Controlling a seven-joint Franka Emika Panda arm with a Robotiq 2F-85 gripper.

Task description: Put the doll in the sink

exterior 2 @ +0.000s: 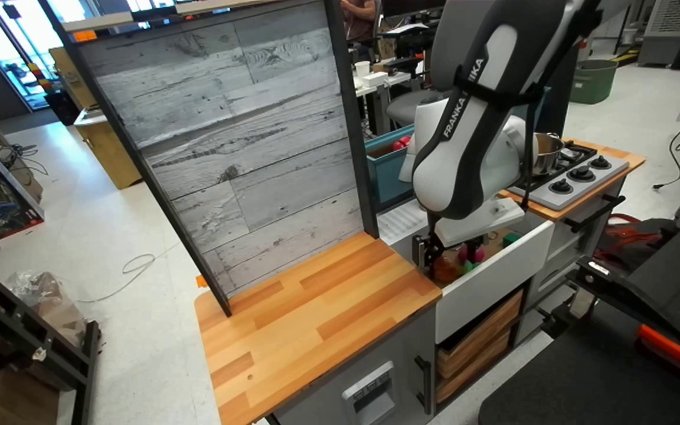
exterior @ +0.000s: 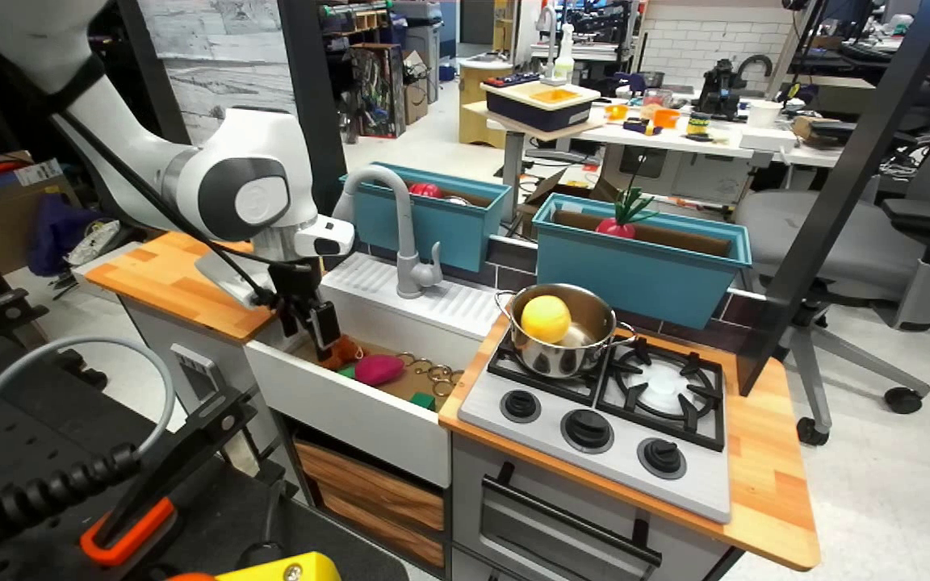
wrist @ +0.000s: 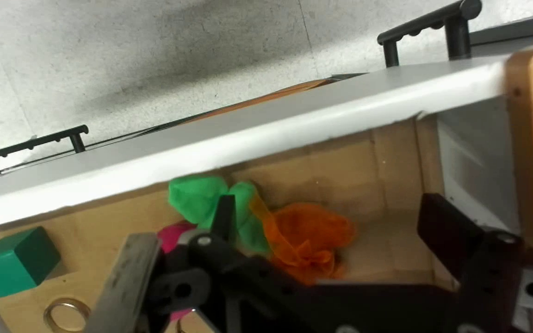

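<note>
The doll is an orange-red soft toy with an orange ribbon. It lies on the brown floor of the white sink (exterior: pixel 352 420), at the end near the wooden counter. The doll shows in both exterior views (exterior: pixel 344 352) (exterior 2: pixel 446 268) and in the wrist view (wrist: pixel 310 226), where the gripper body hides its lower edge. My gripper (exterior: pixel 306 332) reaches down into the sink and is open. In the wrist view its fingers (wrist: pixel 329 203) are wide apart, with the doll between them, nearer the left finger. No grip on the doll shows.
Green soft bits (wrist: pixel 201 196), a pink thing (exterior: pixel 379 369), a green block (exterior: pixel 423 400) and several rings (exterior: pixel 439 373) lie in the sink. The grey faucet (exterior: pixel 404 234) stands behind. A steel pot (exterior: pixel 558 359) with a yellow round thing (exterior: pixel 546 319) sits on the stove.
</note>
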